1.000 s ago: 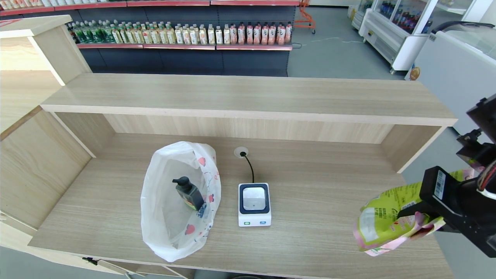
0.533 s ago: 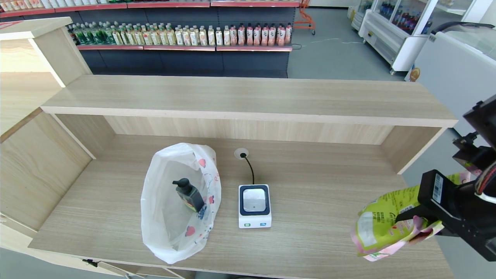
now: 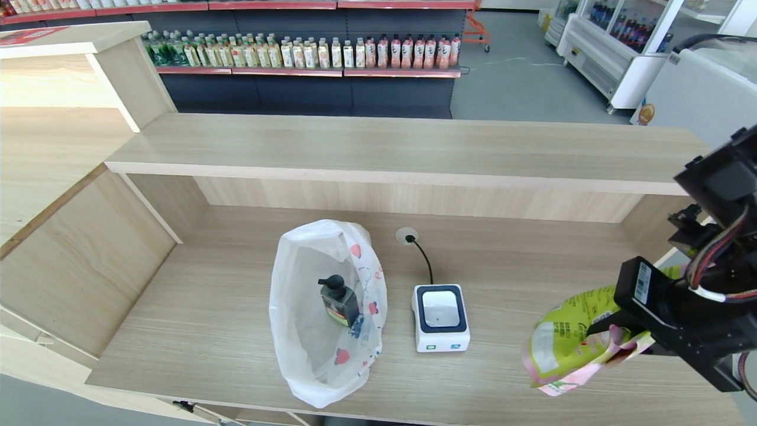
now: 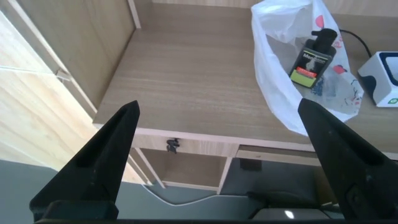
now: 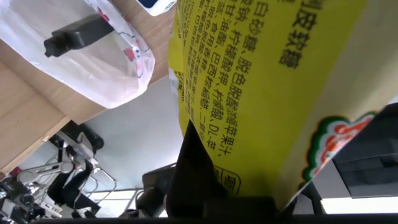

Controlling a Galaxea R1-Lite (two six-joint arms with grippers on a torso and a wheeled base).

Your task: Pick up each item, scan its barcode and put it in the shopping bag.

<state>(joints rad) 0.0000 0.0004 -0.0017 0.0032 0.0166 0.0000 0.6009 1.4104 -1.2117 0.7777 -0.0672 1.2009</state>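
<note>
Right hand (image 3: 615, 332) clamped, left hand (image 4: 214, 158) wide

Lime-green and pink pouch (image 3: 562, 349), white bag (image 3: 290, 322) with red hearts, black pump bottle (image 3: 338, 302), white, navy-framed scanner (image 3: 441, 340).
</note>
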